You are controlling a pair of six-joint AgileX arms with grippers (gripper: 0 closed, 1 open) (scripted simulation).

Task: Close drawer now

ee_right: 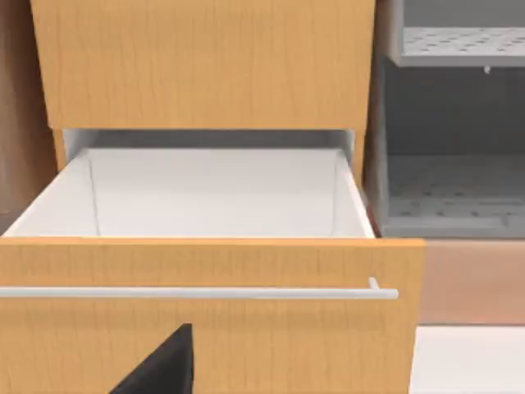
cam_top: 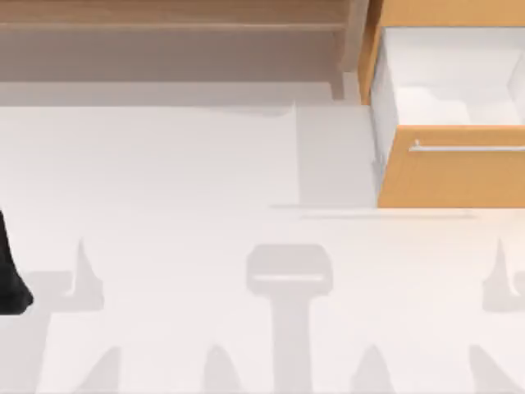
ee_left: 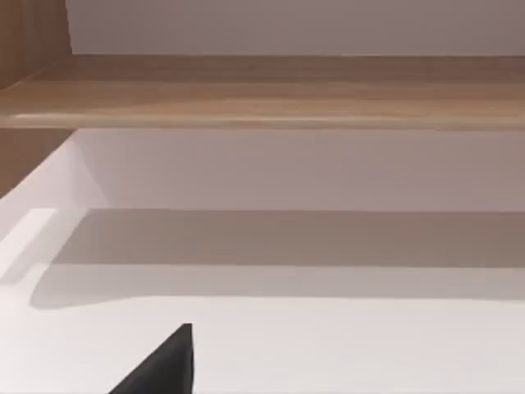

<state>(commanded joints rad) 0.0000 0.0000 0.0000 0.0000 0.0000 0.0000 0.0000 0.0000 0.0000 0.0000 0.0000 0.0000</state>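
Orange-tan drawer [cam_top: 447, 168] open at table's far right corner — rigid, slides; push flat front, not bar handle [ee_right: 197, 292] — gripper states: cannot tell

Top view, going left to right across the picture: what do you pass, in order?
Left arm at the left edge, parked → long brown shelf along the far side → open drawer at the right, white inside → its silver bar handle on the orange-tan front.

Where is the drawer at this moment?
In the top view the drawer stands pulled open at the table's far right, beside the long wooden shelf.
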